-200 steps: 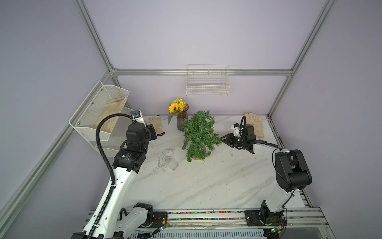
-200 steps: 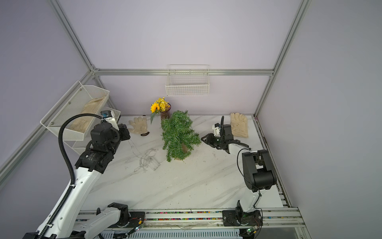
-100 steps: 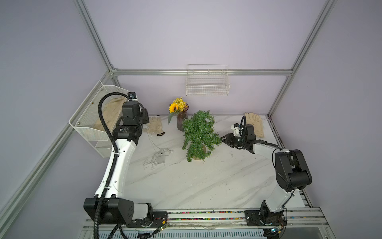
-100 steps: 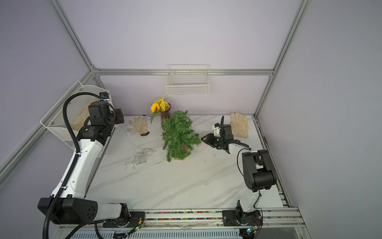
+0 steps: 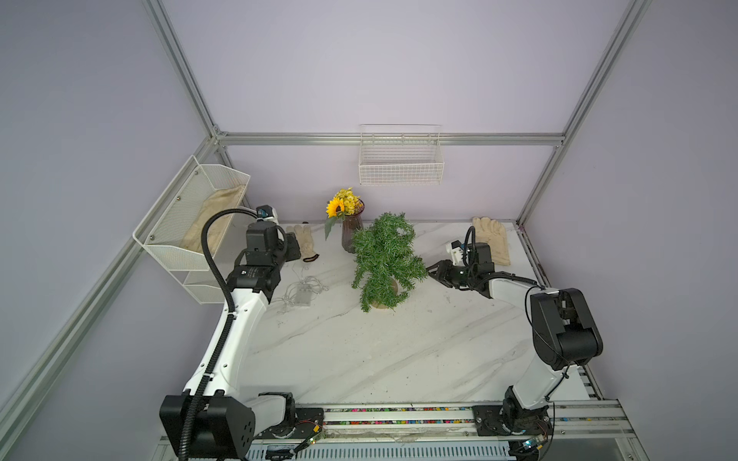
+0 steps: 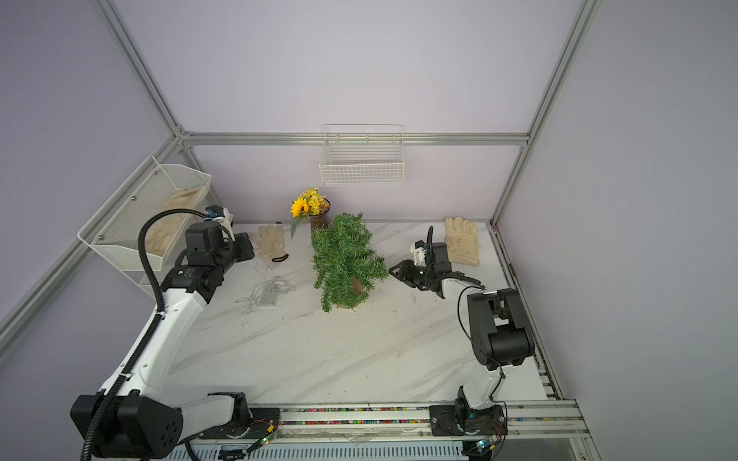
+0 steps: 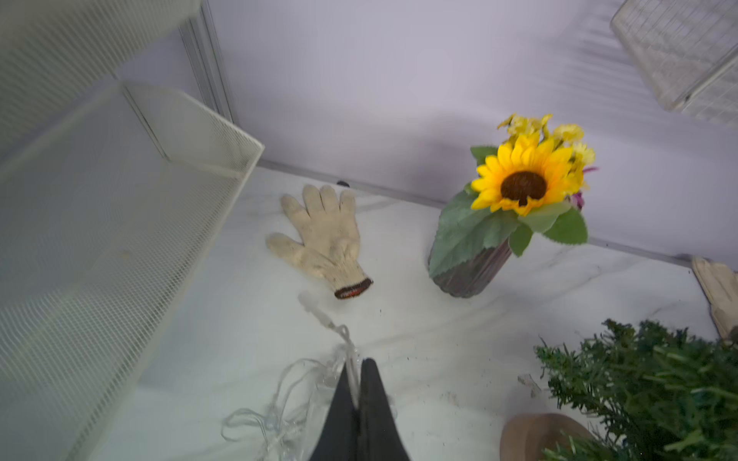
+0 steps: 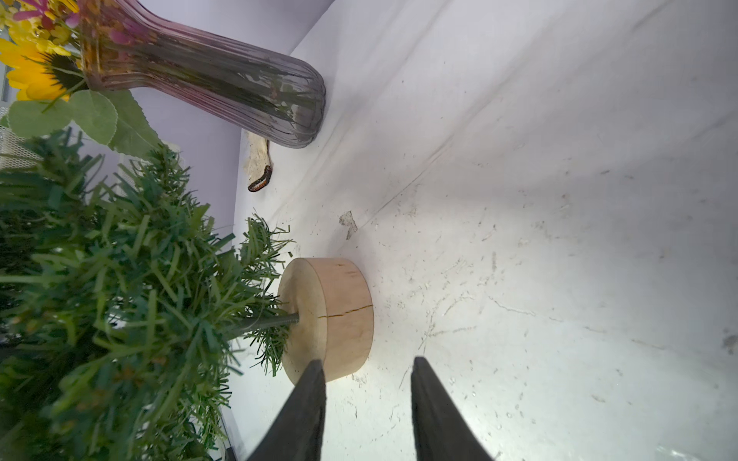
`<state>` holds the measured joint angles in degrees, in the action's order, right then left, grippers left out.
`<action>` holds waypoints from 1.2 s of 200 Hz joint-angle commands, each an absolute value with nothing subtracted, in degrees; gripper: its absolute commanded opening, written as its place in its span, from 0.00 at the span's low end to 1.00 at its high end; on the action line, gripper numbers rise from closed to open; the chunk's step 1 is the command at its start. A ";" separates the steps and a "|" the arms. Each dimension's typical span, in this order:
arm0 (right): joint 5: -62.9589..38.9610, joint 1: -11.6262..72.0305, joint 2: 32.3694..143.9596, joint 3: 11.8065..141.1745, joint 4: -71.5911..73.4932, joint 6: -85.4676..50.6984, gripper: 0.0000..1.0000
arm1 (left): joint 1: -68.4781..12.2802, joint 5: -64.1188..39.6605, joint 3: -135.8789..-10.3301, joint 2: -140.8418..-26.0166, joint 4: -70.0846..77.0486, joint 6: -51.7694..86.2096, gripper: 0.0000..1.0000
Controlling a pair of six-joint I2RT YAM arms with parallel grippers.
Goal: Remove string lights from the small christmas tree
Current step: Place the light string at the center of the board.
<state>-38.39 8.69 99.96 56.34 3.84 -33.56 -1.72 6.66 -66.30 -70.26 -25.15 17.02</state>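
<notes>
The string lights (image 5: 301,294) (image 6: 270,296) lie in a loose heap with their clear box on the marble table, left of the small christmas tree (image 5: 385,259) (image 6: 343,255). My left gripper (image 5: 294,251) (image 7: 356,365) is shut on one strand of the string lights (image 7: 323,319), which runs down to the heap. No wire shows on the tree's branches. My right gripper (image 5: 433,271) (image 8: 365,361) is open and holds nothing, low beside the tree's right side, close to its tan round base (image 8: 343,315).
A vase of sunflowers (image 5: 351,235) stands just behind the tree. One glove (image 5: 303,239) lies at the back left, another (image 5: 491,239) at the back right. A white mesh rack (image 5: 191,223) lines the left wall. A wire basket (image 5: 399,159) hangs on the back wall.
My left arm rose and swung back, then came down again, still holding the strand. The heap of lights slid a little left, away from the tree. The right arm stayed put.
</notes>
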 commanded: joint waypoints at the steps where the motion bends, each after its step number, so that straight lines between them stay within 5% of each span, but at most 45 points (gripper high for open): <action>1: -39.47 8.44 98.36 55.51 6.08 -33.64 0.39 | -3.19 6.17 -59.25 -69.94 -18.38 22.15 0.00; 50: -39.29 8.39 97.12 54.15 6.06 -33.09 0.39 | -3.49 9.04 -55.05 -73.67 -18.59 23.91 0.06; 86: -39.29 8.32 97.12 54.23 5.89 -32.96 0.39 | -3.52 11.13 -55.90 -71.90 -23.18 23.09 0.72; 97: -39.16 8.19 97.19 54.36 5.91 -32.96 0.40 | -3.54 11.33 -55.68 -71.06 -24.87 22.64 1.00; 151: -39.40 8.17 98.53 55.80 6.02 -33.49 0.43 | -3.52 10.42 -50.84 -64.82 -27.39 22.95 1.00; 179: -36.69 7.84 97.77 57.04 4.81 -32.81 0.58 | -3.60 11.28 -48.05 -62.97 -25.98 28.95 1.00; 240: -7.64 6.32 93.34 61.51 -6.96 -27.16 0.84 | -4.06 9.54 -37.79 -59.01 -15.29 42.23 1.00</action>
<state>-23.18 6.83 96.44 58.65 -1.58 -30.87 -3.57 9.91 -42.00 -61.25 -21.98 36.42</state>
